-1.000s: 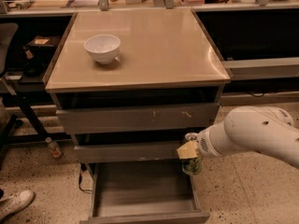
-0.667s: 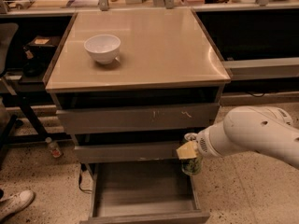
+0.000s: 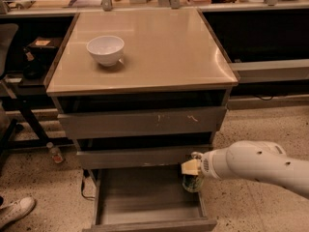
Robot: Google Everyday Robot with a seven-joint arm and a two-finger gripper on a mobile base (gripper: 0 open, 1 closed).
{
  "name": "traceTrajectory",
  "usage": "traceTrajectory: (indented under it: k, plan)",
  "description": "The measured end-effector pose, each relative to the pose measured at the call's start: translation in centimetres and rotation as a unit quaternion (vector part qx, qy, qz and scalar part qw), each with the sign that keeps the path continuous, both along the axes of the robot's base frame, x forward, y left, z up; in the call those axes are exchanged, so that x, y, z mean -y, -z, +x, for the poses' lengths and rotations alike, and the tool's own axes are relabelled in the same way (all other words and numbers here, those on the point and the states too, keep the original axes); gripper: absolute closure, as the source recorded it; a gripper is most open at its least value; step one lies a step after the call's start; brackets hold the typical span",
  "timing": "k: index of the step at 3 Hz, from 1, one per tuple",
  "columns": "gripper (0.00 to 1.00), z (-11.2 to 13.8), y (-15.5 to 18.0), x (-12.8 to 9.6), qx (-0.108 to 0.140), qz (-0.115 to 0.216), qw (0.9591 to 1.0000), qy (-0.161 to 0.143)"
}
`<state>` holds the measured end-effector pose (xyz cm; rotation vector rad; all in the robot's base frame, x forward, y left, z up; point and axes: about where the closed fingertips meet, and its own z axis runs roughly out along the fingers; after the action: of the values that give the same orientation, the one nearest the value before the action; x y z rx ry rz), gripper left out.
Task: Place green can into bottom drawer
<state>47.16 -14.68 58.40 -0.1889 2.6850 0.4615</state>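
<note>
The tan-topped cabinet (image 3: 145,57) has three grey drawers. The bottom drawer (image 3: 145,204) is pulled open toward me, a wide shallow tray with nothing visible inside. My white arm reaches in from the right. The gripper (image 3: 192,174) is over the drawer's right rear corner, just below the middle drawer's front. It is shut on the green can (image 3: 192,182), which hangs upright under the yellowish fingers (image 3: 190,167). I cannot tell whether the can touches the drawer floor.
A white bowl (image 3: 105,49) stands on the cabinet top at the left. The two upper drawers (image 3: 145,122) are closed or nearly so. A chair and a small bottle (image 3: 54,152) are at the left, and a person's shoe (image 3: 14,211) is at the bottom left.
</note>
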Motion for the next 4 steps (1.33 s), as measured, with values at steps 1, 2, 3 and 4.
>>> traceTrajectory:
  k: [1,2,3,4]
  plan:
    - [1.00,1.3,3.9,0.0,0.007,0.032,0.9981,0.052]
    - [1.00,1.3,3.9,0.0,0.007,0.032,0.9981,0.052]
    - [1.00,1.0,5.4,-0.6,-0.001,0.047,0.9973,0.057]
    - [1.00,-0.3,10.0,-1.8,-0.026,0.074,0.9928,0.091]
